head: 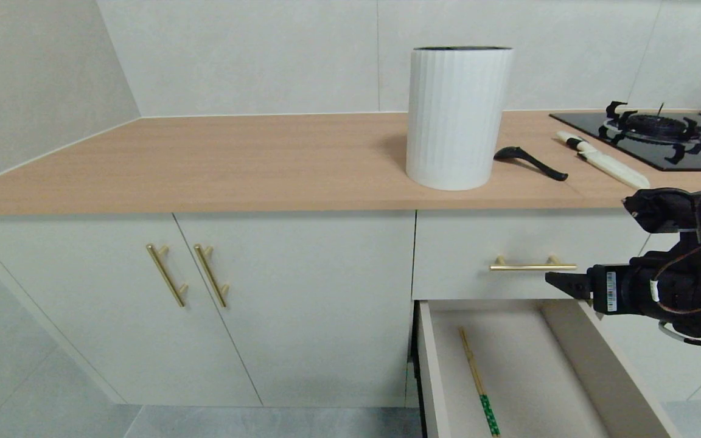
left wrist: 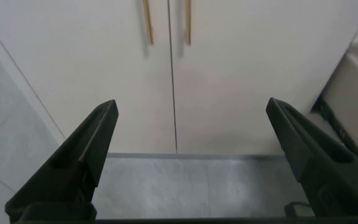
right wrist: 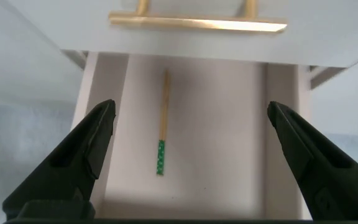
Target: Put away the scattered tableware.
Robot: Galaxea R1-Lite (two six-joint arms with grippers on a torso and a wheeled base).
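Your right gripper (right wrist: pixel 190 109) hangs wide open over the pulled-out white drawer (head: pixel 428 365) holding wooden green-tipped chopsticks (right wrist: pixel 162 127), your left gripper (left wrist: pixel 191 106) also open, black ladle (head: pixel 530 160) and cream-white knife (head: pixel 603 159) lying on the wooden counter (head: pixel 235 158)

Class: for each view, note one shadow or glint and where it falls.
Head view: the white canister casts a soft shadow leftward on the countertop. Right wrist view: the drawer handle glints brightly. Left wrist view: the door handles cast soft shadows on the cabinet doors.
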